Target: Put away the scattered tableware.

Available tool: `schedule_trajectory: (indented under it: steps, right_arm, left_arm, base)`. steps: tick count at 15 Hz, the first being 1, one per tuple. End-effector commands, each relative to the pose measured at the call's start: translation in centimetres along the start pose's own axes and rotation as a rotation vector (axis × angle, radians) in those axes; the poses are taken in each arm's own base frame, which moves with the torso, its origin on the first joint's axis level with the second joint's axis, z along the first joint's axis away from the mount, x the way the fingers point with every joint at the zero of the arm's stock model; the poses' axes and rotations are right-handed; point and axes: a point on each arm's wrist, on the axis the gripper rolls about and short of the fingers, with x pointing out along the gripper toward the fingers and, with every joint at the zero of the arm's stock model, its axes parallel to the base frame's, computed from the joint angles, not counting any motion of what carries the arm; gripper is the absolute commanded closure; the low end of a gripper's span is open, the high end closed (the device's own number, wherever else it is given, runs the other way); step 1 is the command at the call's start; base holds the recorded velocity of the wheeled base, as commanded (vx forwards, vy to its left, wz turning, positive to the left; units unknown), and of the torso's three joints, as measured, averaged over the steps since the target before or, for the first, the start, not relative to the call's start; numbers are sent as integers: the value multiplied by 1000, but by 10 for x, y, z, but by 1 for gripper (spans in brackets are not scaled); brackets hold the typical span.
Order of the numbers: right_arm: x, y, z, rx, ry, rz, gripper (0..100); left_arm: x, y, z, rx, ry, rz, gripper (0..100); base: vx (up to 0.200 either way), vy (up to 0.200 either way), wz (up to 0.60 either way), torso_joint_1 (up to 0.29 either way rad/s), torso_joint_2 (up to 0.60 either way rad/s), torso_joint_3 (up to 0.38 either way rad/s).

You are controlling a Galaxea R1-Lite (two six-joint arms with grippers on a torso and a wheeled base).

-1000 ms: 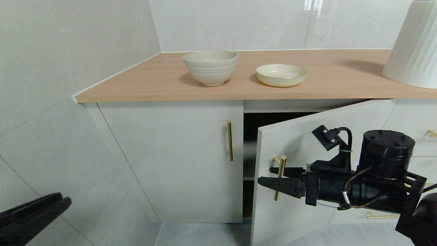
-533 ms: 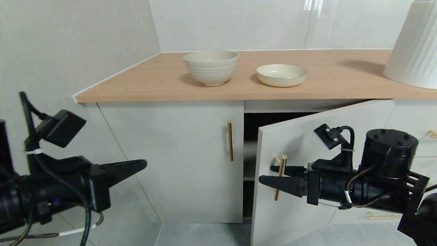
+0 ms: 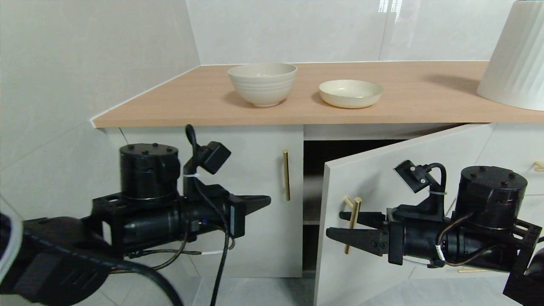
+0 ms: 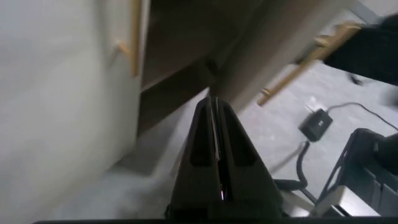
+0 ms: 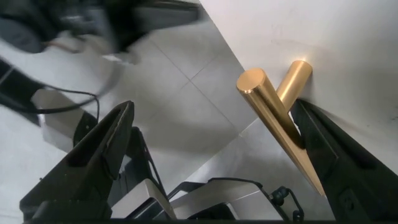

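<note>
A ribbed cream bowl point(image 3: 262, 83) and a shallow cream dish point(image 3: 351, 93) stand side by side on the wooden countertop point(image 3: 191, 104). Below them, the right cabinet door point(image 3: 374, 170) hangs partly ajar. My right gripper point(image 3: 346, 225) is open, and the door's gold handle point(image 3: 352, 225) sits between its fingers; in the right wrist view the handle point(image 5: 273, 115) lies close to one finger point(image 5: 329, 149). My left gripper point(image 3: 259, 200) is shut with nothing in it, level with the closed left door point(image 3: 221, 178), and its tip point(image 4: 211, 106) points toward the gap.
The left door carries a vertical gold handle point(image 3: 286, 175). The cabinet opening point(image 3: 314, 170) is dark, with a shelf inside. A tall white ribbed object point(image 3: 514, 55) stands on the counter at the far right. A tiled wall point(image 3: 63, 85) closes the left side.
My left arm has swung in from the lower left to the front of the left door. The right gripper and the door handle have shifted slightly right and down.
</note>
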Motion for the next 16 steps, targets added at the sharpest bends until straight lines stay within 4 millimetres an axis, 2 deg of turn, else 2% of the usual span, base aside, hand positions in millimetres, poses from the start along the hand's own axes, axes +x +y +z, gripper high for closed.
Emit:
schedule_trajectory:
  steps: [1, 2, 4, 7, 8, 12, 16]
  right_arm:
    - [-1, 2, -1, 0, 4, 9, 0]
    - [-2, 2, -1, 1, 5, 8, 0]
    - [-1, 1, -2, 0, 9, 7, 0]
    - [-2, 0, -3, -14, 12, 3, 0]
    - [-2, 0, -4, -15, 14, 3, 0]
    - [-8, -6, -1, -20, -4, -32, 0]
    - [-28, -24, 11, -82, -66, -125, 0]
  left_arm:
    - [60, 2, -11, -30, 61, -59, 100]
    - [64, 0, -8, -36, 54, -72, 100]
    - [93, -9, -3, -24, 8, -121, 100]
    - [121, -20, -12, -4, 14, -168, 100]
    - [121, -21, -11, -2, 12, -176, 100]
    - [106, -49, 7, 4, -33, -244, 100]
    - [107, -52, 1, 1, -14, -249, 100]
  base:
    - [0, 0, 0, 0, 0, 0]
    - [0, 0, 0, 0, 0, 0]
    - [0, 0, 0, 0, 0, 0]
    - [0, 0, 0, 0, 0, 0]
    - [0, 0, 0, 0, 0, 0]
    - [0, 0, 0, 0, 0, 0]
    - [0, 0, 0, 0, 0, 0]
